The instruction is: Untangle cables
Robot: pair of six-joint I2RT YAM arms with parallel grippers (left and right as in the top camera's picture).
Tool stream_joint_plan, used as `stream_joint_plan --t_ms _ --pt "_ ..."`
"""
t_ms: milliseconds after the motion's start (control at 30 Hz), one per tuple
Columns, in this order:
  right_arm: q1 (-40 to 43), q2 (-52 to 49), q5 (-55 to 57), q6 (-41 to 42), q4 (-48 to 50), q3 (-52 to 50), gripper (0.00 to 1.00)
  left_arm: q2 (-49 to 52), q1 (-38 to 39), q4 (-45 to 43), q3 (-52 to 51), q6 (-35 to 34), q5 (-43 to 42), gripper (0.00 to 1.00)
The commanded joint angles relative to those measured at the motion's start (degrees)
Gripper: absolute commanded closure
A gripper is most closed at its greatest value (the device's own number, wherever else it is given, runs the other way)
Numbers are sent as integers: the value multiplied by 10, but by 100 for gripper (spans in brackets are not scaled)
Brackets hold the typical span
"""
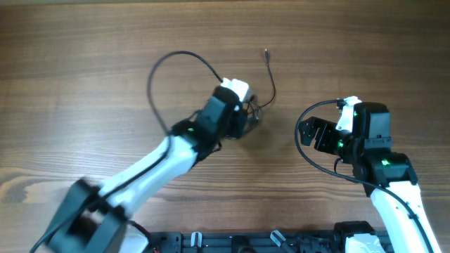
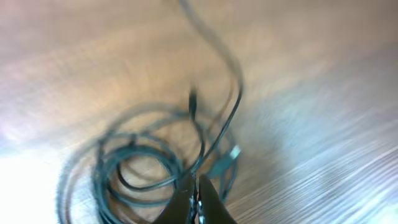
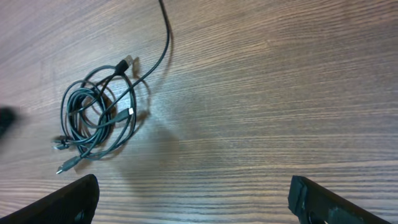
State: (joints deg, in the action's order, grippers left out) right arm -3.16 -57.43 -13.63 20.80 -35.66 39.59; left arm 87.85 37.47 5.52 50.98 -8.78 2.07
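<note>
Tabletop (image 1: 84, 56) — cables (image 3: 73, 118), left jaws empty

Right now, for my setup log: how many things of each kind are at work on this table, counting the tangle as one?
Grippers: 2, the left gripper and the right gripper
Tangled bundle of cables: 1
Total: 3
</note>
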Motion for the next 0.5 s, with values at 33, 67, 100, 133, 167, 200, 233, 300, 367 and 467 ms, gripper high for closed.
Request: stream_joint_plan --t_ms 33,67,100,133,167,200,233,300,367,467 --pt "2 -2 12 2 0 11 0 -84 -49 14 4 -71 -3 53" --pt "2 -2 12 3 0 11 0 -81 -61 27 3 -71 -3 52" --pt "2 -2 12 4 0 11 0 -70 -73 41 3 -71 -3 48" --pt "2 -2 12 3 0 11 0 -53 -85 51 3 -71 -3 48" --pt "2 -2 12 3 0 11 0 -31 -93 56 3 -71 -3 47" --pt "2 -2 12 3 -2 11 0 -4 -99 57 3 -71 -3 47" --pt "2 -2 12 4 -3 11 0 16 -102 57 3 -71 -6 47" --pt "2 -2 12 3 -5 11 0 62 -104 54 3 -72 -30 45" --pt "2 -2 12 3 -4 11 0 112 -104 46 3 -75 -44 45" --pt "2 -2 12 3 -5 11 0 163 -104 27 3 -85 -60 53"
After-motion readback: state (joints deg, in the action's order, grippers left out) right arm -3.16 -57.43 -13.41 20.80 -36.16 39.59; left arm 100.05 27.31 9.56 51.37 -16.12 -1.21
